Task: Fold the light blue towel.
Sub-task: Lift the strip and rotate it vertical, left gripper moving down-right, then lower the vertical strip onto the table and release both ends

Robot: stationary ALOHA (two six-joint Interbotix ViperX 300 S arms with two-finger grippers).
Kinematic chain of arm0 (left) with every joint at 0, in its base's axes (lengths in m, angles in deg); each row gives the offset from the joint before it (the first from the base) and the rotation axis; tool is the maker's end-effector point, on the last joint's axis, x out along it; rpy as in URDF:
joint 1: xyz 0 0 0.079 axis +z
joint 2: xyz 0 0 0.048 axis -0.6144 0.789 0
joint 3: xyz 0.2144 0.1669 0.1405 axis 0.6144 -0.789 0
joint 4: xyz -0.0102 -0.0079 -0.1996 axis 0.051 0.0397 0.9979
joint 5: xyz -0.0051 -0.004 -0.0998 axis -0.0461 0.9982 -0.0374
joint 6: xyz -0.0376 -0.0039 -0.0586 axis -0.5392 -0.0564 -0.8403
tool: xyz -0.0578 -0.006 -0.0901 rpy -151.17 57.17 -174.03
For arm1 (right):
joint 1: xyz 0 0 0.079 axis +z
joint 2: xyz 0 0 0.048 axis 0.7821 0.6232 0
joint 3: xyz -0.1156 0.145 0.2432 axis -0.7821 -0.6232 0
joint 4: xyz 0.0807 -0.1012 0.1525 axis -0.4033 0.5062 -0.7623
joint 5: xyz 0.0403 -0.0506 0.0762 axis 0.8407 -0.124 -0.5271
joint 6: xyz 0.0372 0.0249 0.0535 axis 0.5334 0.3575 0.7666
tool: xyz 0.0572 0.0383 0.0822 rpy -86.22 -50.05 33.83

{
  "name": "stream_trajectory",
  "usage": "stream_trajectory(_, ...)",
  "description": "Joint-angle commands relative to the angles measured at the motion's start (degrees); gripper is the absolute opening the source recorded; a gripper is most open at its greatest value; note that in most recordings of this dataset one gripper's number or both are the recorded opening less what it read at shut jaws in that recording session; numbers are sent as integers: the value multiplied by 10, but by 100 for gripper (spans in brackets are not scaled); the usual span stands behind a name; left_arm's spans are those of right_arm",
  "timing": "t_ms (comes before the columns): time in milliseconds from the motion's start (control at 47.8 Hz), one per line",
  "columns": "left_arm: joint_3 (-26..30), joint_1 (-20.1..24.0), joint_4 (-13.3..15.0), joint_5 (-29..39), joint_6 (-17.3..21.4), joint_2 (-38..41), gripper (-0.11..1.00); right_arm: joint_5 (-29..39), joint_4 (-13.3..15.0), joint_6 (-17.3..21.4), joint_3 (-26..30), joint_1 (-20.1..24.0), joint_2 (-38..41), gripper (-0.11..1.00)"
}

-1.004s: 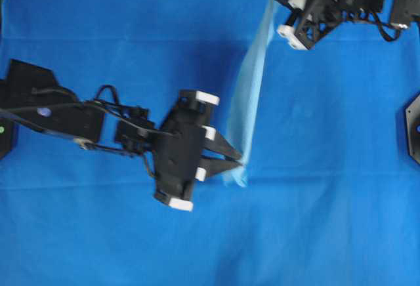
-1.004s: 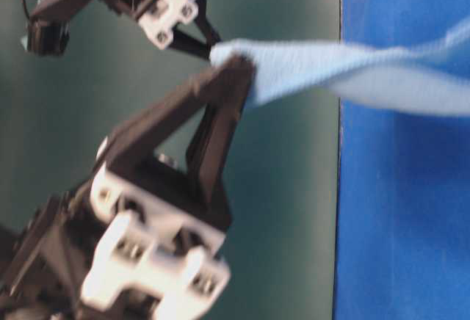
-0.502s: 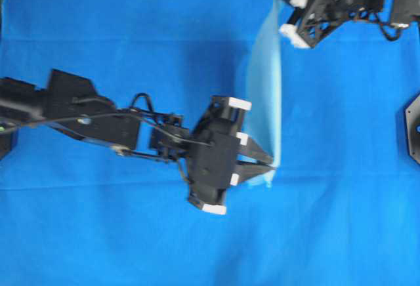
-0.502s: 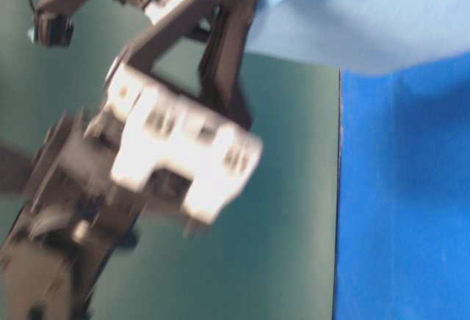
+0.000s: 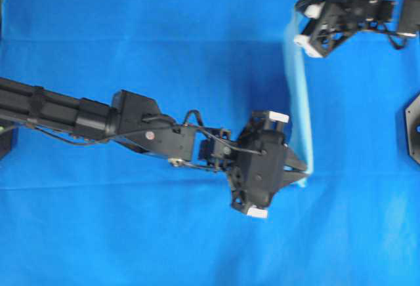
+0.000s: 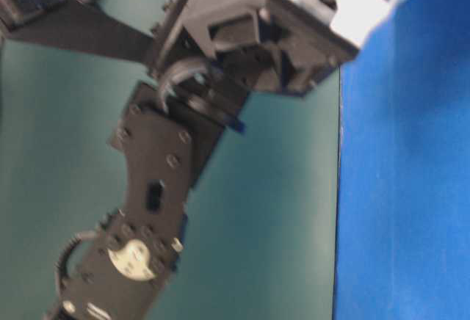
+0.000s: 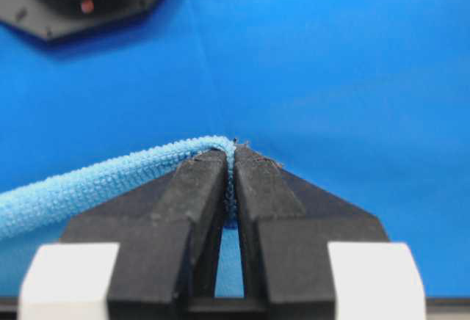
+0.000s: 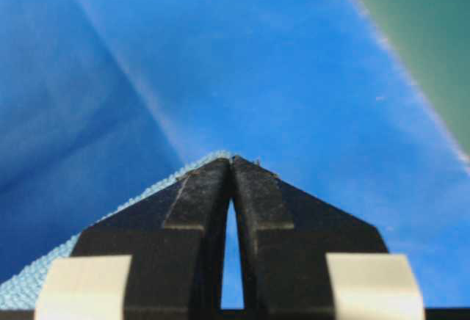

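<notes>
L gripper (image 5: 303,176) has its jaws pressed together on a corner of the light blue towel (image 5: 300,102); the L wrist view shows the hem squeezed between the black fingers (image 7: 197,188), cloth trailing off to the left of that view. R gripper (image 5: 295,22) is likewise pinched tight on another towel corner; in the R wrist view a bit of pale weave peeks out beside its fingertips (image 8: 209,180).

L arm (image 5: 98,119) is stretched long across the overhead view from the left edge, wrist just right of centre, gripper pointing right. R arm (image 5: 354,4) sits bunched at the top right corner, gripper aimed down-left.

Towel hangs above the table btwn the two grippers as a narrow pale strip, seen nearly edge-on from overhead, running top to bottom right of centre.

Under it all lies the deep blue backdrop cloth (image 5: 164,37). A black base plate (image 5: 412,125) pokes in at the right edge. Table-level view is mostly blocked by blurred black arm links (image 6: 158,180) in front of a green wall (image 6: 279,224).
</notes>
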Motion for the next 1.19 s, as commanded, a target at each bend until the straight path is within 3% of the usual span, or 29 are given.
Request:
stream_trajectory(0,-29,-3,0,4,-19,-35,3,-34,4,-1,33,-7,37,3)
stream_trajectory(125,-101,-2,4,3,-37,-64,3,-84,3,0,72,-6,100,3)
stream_trajectory(335,-202,-13,5,-18,-112,-102,3,-108,3,0,126,3,164,3)
stream_trajectory(544,-261,-15,5,-51,-127,-125,3,-116,3,0,142,5,181,3)
stream_trajectory(795,-269,-15,5,-78,-127,-127,3,-120,0,4,135,7,182,3)
stream_trajectory(1087,-236,-15,4,-78,-127,-110,3,-139,4,-11,134,12,182,3)
stream_trajectory(1171,-228,-12,4,-78,-127,-105,13,-156,7,-25,134,15,182,3)
